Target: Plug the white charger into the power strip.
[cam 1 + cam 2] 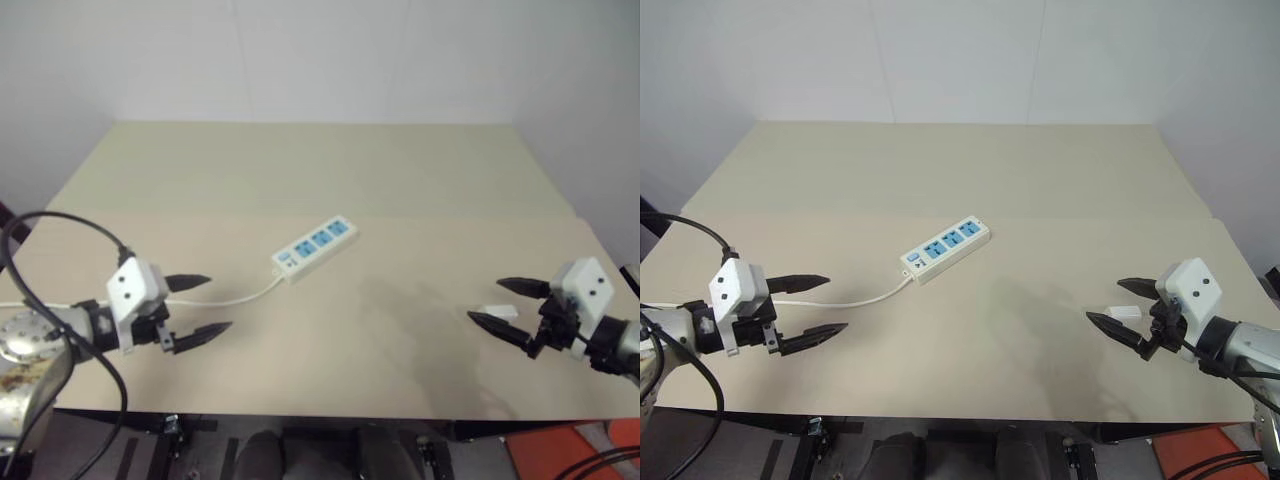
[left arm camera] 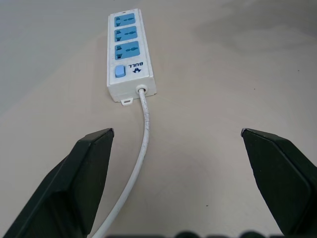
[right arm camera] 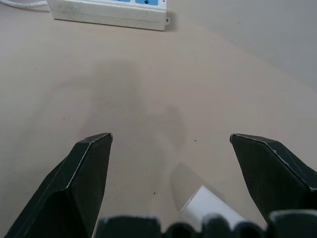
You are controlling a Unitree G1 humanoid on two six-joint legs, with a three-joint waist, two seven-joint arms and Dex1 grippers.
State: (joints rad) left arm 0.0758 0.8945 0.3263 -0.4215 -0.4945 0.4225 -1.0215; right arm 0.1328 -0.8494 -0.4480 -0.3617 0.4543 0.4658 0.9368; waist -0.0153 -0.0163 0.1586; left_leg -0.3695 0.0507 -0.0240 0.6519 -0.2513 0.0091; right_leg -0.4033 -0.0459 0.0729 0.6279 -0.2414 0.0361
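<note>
On the beige surface, both claws gape empty: the right claw could knock the small charger away from the strip.

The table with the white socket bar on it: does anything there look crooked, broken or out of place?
Nothing looks damaged or spilled. The long white power strip with three blue sockets lies at a slant on the beige table, its thin white cord trailing toward the robot's left. The small white charger block lies unplugged, far off by the open right gripper.
</note>
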